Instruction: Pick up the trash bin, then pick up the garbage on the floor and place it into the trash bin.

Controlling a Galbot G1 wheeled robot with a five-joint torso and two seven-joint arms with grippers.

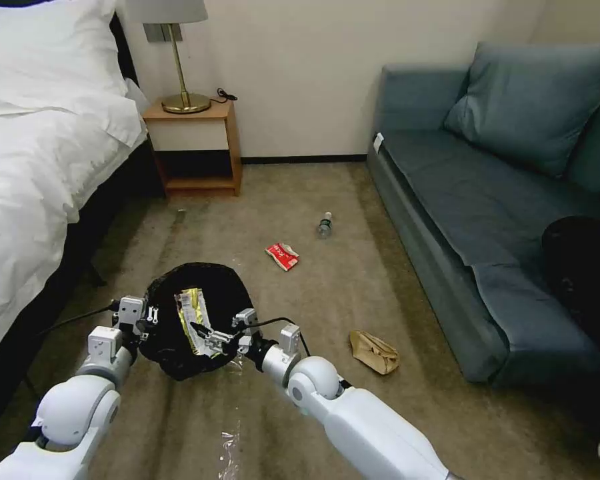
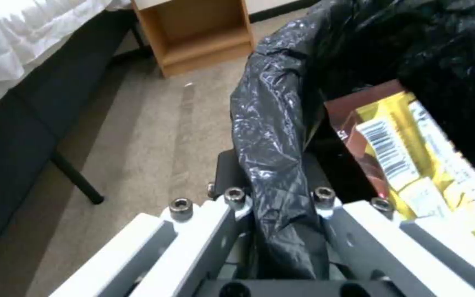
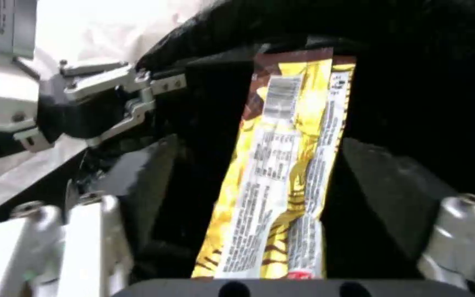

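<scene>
Left claw (image 2: 273, 231) pinching trash bin (image 1: 197, 317) rim. Right claw (image 3: 281, 231) spread above bin mouth, yellow wrapper (image 3: 281, 173) between fingers. Advice: retract straight up, clear of bag.

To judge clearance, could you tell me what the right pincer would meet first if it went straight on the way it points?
The right pincer, fingers open, points into the black-bagged trash bin; the yellow wrapper lies between its fingers, likely met first.
</scene>
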